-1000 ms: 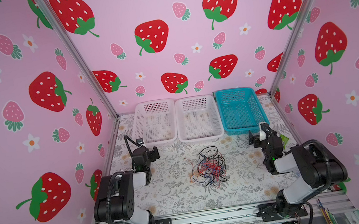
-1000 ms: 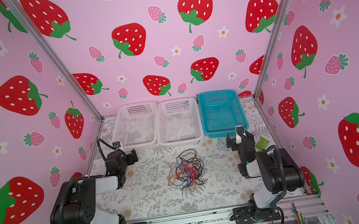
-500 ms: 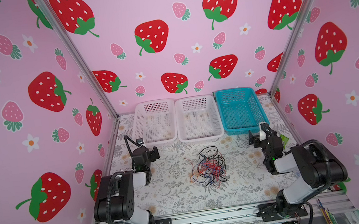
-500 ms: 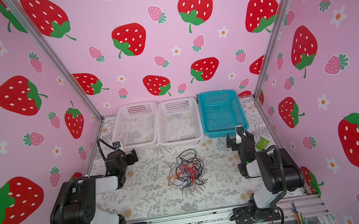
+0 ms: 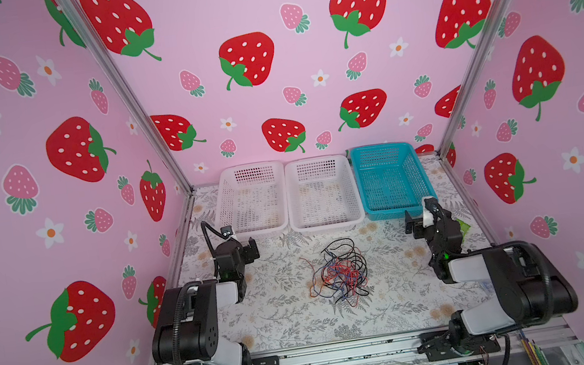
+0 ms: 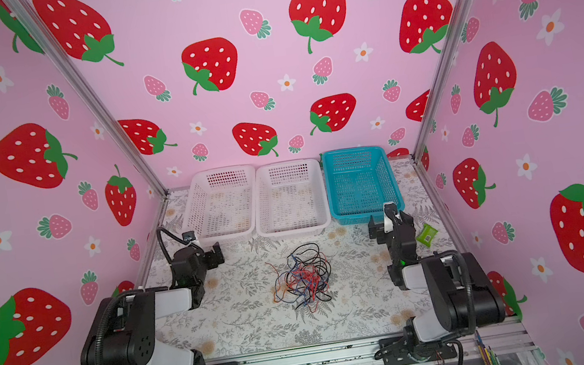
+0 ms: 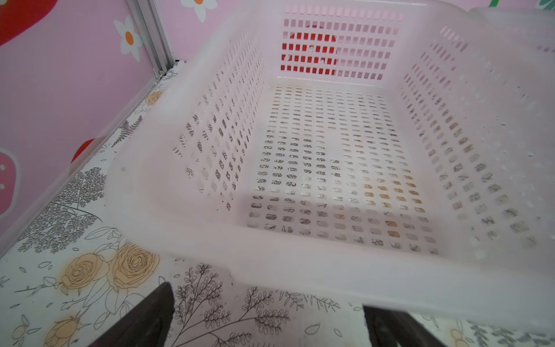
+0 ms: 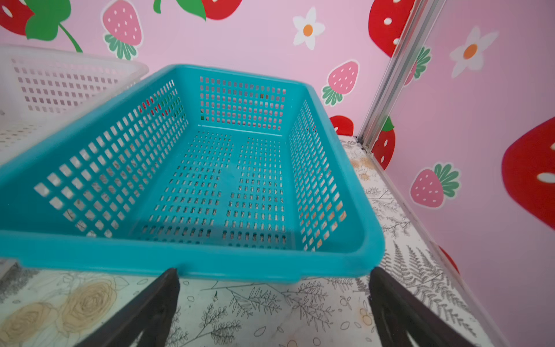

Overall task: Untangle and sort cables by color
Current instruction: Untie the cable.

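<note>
- My left gripper [image 5: 242,241] hung low over the left side of the table [image 5: 283,328], just in front of the near rim of the left white basket [image 5: 256,232].
- Its fingers [image 7: 156,309] stood spread wide and had hold of nothing.
- From my left wrist I looked into that basket, and the flowered table cover showed through the holes in its floor.
- My right gripper [image 5: 419,214] hung low at the right side of the table, just in front of the near rim of the blue basket [image 5: 389,213].
- Those fingers [image 8: 162,297] were likewise wide apart, with nothing between them.
- From my right wrist I saw the blue basket's perforated floor and walls, with a corner of the middle white basket [image 8: 60,75] beside it.
- The cables [image 5: 338,272] lay in one tangled heap on the middle of the table, between my two arms and well apart from both grippers.
- The heap sat in front of the middle white basket, near it but not touching.
- Black, red and dark blue strands were knotted together; black loops rose at the far side, and a red strand trailed out toward my left.
- The three baskets stood side by side along the back wall.
- A small green thing [image 6: 426,235] lay on the table just beside my right arm, toward the right wall; I could not tell what it was.
</note>
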Tool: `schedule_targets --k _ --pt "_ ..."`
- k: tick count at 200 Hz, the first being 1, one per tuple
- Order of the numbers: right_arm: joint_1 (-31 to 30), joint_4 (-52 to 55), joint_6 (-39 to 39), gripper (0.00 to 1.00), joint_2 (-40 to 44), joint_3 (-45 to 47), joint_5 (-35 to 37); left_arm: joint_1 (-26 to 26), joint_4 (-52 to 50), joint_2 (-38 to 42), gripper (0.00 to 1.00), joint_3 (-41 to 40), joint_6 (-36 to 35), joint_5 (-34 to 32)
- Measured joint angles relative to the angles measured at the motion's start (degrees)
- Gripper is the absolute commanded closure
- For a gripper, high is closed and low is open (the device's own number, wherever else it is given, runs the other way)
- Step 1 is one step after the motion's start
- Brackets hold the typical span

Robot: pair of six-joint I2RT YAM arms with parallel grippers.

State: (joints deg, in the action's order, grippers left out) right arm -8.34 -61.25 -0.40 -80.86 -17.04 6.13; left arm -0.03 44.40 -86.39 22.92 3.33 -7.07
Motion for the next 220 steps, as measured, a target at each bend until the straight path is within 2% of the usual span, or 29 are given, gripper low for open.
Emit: schedule_targets --k 52,90,108,131,160,169,182,203,220 --pt "-5.2 4.7 1.9 0.01 19.0 0.9 -1.7 0.0 -7.3 11.8 0.01 0.0 0.2 0.3" --pt "-8.9 6.8 6.8 0.01 26.0 1.9 -8.5 0.0 -11.7 17.2 0.01 0.7 4.9 1.8" --pt "-9.2 9.5 12.5 0.01 27.1 0.5 -12.3 0.0 -12.9 19.0 0.01 0.8 8.5 3.1" --pt "-9.2 13.7 24.5 0.01 27.0 -1.7 -16.2 0.0 -15.5 23.0 0.01 0.8 13.3 4.6" --pt "-9.6 14.5 34.0 0.01 24.9 -2.0 -23.7 0.0 -18.6 34.4 0.01 0.5 20.5 5.3" --pt "-10.3 15.4 35.4 0.01 24.2 -2.2 -25.1 0.0 -19.6 37.7 0.01 0.7 22.9 5.6" --pt "-12.1 18.0 36.1 0.01 23.6 -3.0 -26.3 -0.2 -26.5 41.3 0.01 3.9 27.3 6.6" --pt "-16.7 23.5 34.2 0.01 23.8 -5.6 -25.7 -0.3 -39.8 41.4 0.01 14.0 31.5 9.2" --pt "-20.6 27.8 31.6 0.00 24.4 -7.8 -24.1 -0.5 -46.2 41.6 0.01 19.8 33.6 11.3"
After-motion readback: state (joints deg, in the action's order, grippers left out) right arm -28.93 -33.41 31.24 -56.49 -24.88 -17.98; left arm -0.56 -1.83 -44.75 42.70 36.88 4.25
